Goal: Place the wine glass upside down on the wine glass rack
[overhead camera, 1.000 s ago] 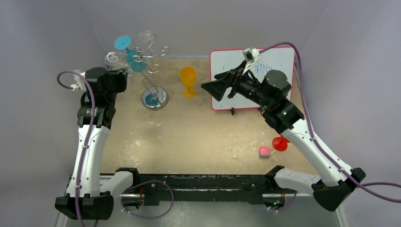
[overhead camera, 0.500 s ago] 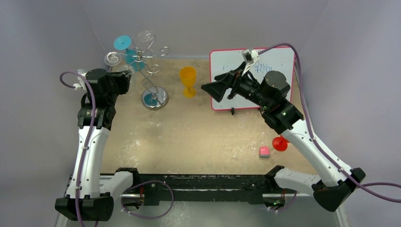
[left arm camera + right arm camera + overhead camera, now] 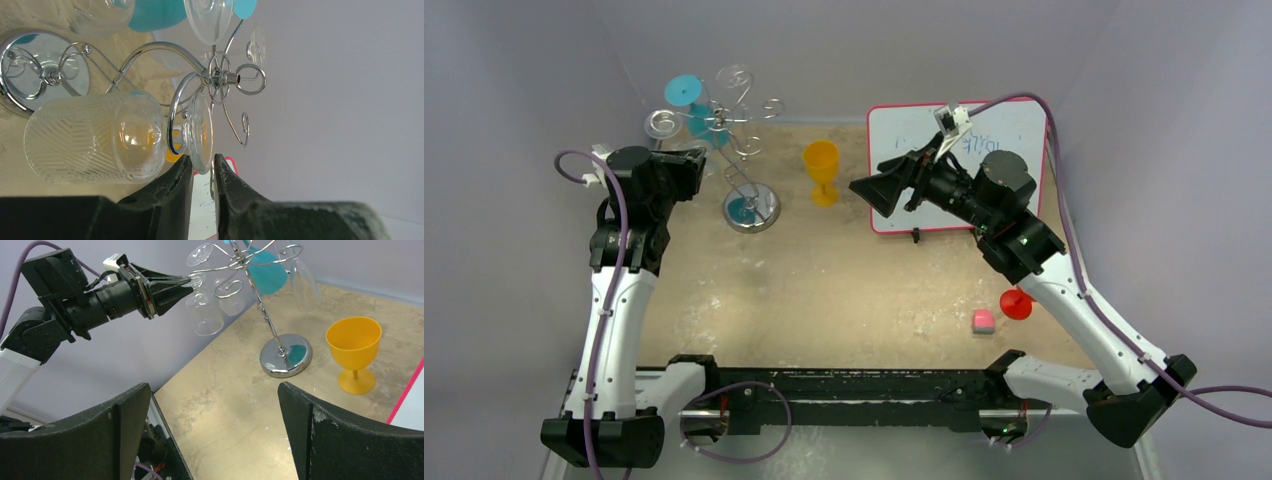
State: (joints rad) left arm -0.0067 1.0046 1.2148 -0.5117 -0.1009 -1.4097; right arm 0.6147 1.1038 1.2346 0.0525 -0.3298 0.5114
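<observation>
Left gripper [image 3: 202,159]: jaws a narrow way apart, with the rim of the clear wine glass's foot in the gap between the tips; I cannot tell whether either finger presses on it.
Right gripper [image 3: 215,432]: jaws spread wide with nothing between them, raised over the worktop in front of the whiteboard and pointing towards the rack.
Wine glass [image 3: 95,137]: one, clear with a ribbed herringbone pattern. It hangs upside down, with its stem inside one curled arm of the rack, its foot above the curl and its bowl below.
Wine glass rack [image 3: 752,208]: one, of silver wire with spiral arms, a wavy stem and a round mirror base. It stands at the far left of the worktop.
Other glasses on the rack: one teal glass [image 3: 267,272] and at least two more clear ones, all hanging bowl down; the clear ones overlap, so the exact count is uncertain.
Yellow goblet [image 3: 821,170]: one, upright on the worktop just right of the rack.
Red glass [image 3: 1016,303]: one, near the right arm and partly hidden by it.
Pink block [image 3: 983,320]: one, just beside the red glass.
Whiteboard [image 3: 904,130]: one, pink-framed, at the far right of the worktop.
Writing: a few blue handwritten marks on the whiteboard, too small to read.
Worktop [image 3: 824,290]: one, a mottled tan surface.
</observation>
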